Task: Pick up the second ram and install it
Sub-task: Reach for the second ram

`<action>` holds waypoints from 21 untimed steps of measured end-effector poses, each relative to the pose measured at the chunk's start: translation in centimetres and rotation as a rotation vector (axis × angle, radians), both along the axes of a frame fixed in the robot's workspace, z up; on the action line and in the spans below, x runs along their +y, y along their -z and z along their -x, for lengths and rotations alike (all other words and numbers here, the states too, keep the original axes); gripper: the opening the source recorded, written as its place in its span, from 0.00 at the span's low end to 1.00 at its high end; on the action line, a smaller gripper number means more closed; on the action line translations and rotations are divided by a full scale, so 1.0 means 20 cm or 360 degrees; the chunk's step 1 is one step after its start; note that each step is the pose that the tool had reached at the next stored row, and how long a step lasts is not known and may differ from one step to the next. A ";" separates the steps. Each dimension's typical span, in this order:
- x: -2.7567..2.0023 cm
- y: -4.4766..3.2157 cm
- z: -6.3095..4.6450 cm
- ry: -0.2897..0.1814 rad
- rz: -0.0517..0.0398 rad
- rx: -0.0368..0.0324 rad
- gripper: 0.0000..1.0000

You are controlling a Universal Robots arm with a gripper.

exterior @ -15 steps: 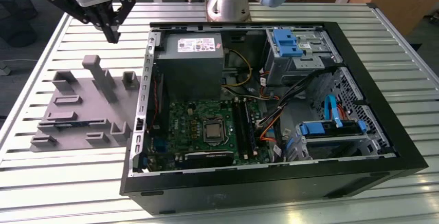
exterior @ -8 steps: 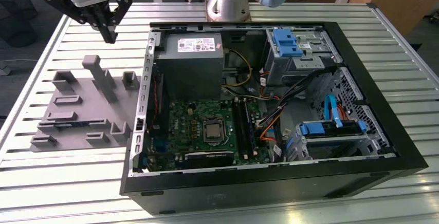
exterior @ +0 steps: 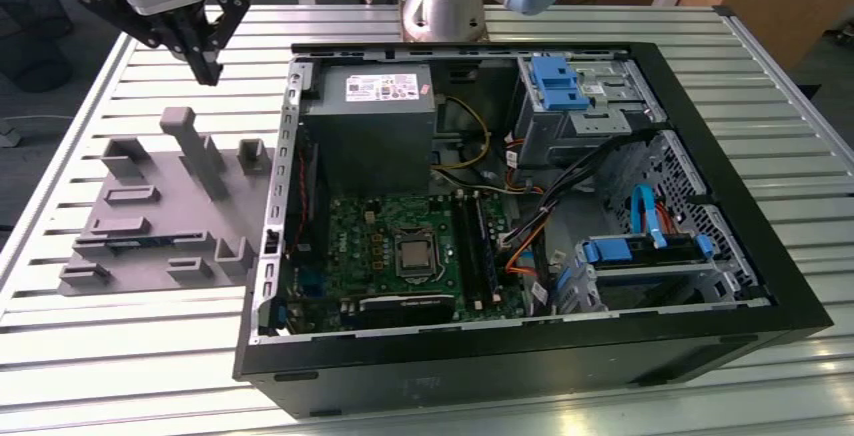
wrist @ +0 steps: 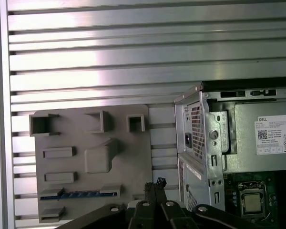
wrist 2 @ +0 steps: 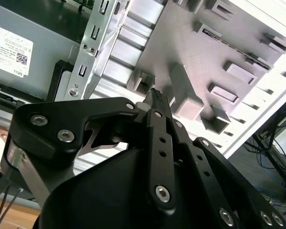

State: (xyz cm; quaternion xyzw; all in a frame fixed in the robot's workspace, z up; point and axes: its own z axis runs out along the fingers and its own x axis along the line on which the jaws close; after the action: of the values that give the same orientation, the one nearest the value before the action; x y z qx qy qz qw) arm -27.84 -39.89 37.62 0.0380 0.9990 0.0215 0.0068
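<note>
The second ram (wrist: pixel 81 194) is a bluish strip lying on edge in a slot of the grey fixture (wrist: pixel 128 157), near that fixture's front edge; a sliver of the second ram (exterior: pixel 134 243) shows in the exterior view. My gripper (exterior: pixel 207 74) hangs above the table behind the fixture (exterior: pixel 147 206), well apart from the ram. Its fingertips (wrist: pixel 156 183) meet with nothing between them, and the gripper (wrist 2: pixel 156 95) looks the same in the second wrist view. The black memory slots (exterior: pixel 475 246) run along the motherboard (exterior: pixel 394 246) inside the open case.
The open computer case (exterior: pixel 747 316) lies on the slatted metal table (exterior: pixel 134 356), at the exterior view's right of the fixture. It holds a power supply (exterior: pixel 378 126), blue drive caddies (exterior: pixel 554 81) and loose cables (exterior: pixel 534 236). The arm's base (exterior: pixel 441 6) stands behind the case.
</note>
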 end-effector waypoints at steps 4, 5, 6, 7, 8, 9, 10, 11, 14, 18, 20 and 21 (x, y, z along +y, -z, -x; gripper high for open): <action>0.000 0.001 0.02 0.0000 0.0000 0.0000 0.11; 0.000 0.001 0.02 0.0000 0.0000 0.0000 0.11; 0.000 0.002 0.03 0.0000 0.0000 0.0000 0.11; 0.000 0.002 0.03 0.0000 0.0000 0.0000 0.11; 0.000 0.003 0.04 0.0000 0.0000 0.0000 0.11; 0.000 0.003 0.04 0.0000 0.0000 0.0000 0.11; 0.000 0.003 0.04 0.0000 0.0000 0.0000 0.11; 0.000 0.003 0.05 0.0000 0.0000 0.0000 0.11; 0.000 0.004 0.06 0.0000 0.0000 0.0000 0.11; 0.000 0.006 0.08 0.0000 0.0000 0.0000 0.11; 0.000 0.007 0.09 0.0000 0.0000 0.0000 0.11; 0.000 0.008 0.10 0.0000 0.0000 0.0000 0.11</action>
State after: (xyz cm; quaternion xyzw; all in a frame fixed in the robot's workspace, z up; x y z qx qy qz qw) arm -29.79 -39.89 37.47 0.0380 0.9990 0.0215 0.0067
